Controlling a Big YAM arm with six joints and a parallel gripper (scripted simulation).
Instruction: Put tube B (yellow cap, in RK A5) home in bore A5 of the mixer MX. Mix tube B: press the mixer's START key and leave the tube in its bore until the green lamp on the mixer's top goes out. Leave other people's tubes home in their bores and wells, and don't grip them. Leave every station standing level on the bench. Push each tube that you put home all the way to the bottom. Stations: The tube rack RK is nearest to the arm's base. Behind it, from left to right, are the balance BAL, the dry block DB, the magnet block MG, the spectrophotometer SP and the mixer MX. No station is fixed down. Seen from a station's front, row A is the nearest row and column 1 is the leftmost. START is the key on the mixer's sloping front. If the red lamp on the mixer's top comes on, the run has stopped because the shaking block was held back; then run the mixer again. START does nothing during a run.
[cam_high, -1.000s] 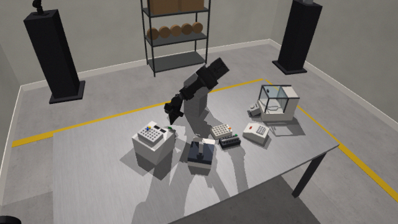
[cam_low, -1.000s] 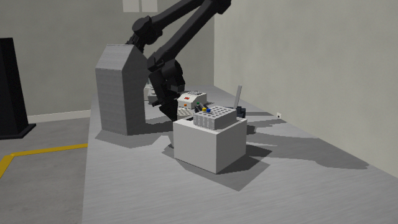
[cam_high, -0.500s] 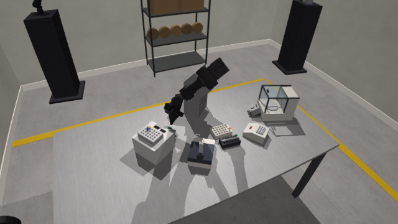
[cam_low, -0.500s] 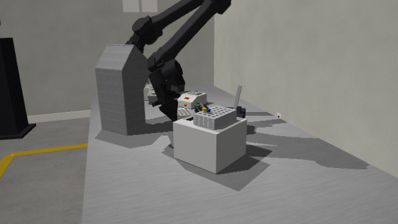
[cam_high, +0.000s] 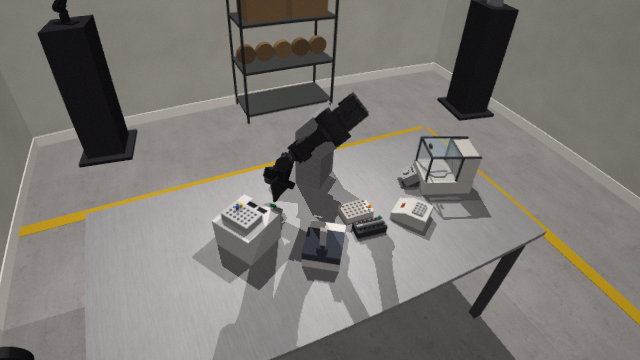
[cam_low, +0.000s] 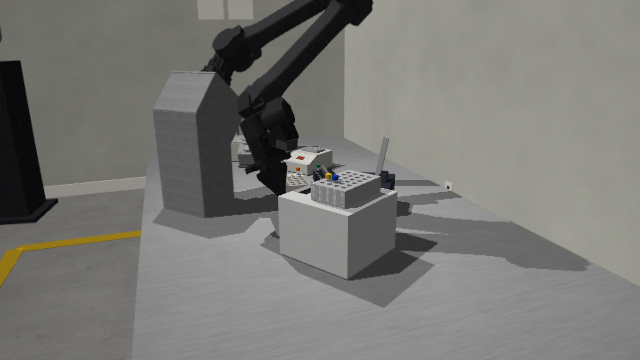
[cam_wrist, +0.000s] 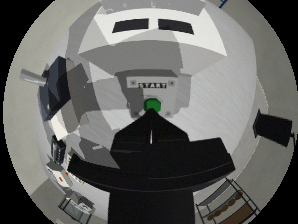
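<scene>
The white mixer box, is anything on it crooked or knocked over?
Nothing stands out. The white mixer box stands level on the grey bench, the yellow-capped tube sits upright in its bore, and the shut black pincer is at the green START key.
</scene>
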